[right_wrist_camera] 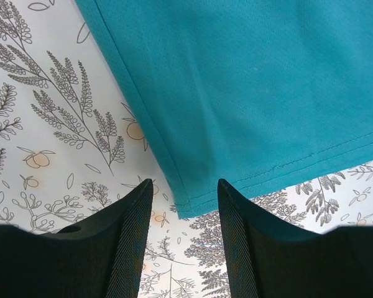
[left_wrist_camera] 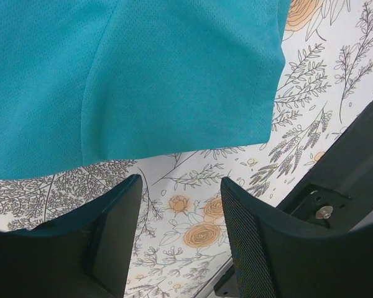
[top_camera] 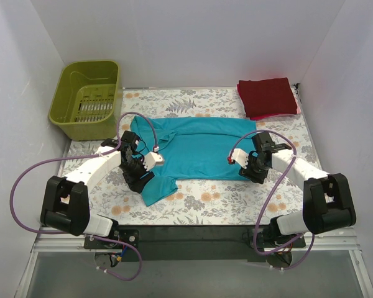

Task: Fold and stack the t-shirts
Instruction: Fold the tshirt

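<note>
Teal t-shirt lies spread flat across the middle of the floral table, sleeves to the left and hem to the right. At the far right corner we see a dark red t-shirt folded on top of a pink t-shirt. The left gripper sits by the near left sleeve, released, with only tablecloth between its jaws. The right gripper sits at the near right hem corner, also released, the cloth's corner just ahead of its tips. An olive-green basket stands at the far left.
</note>
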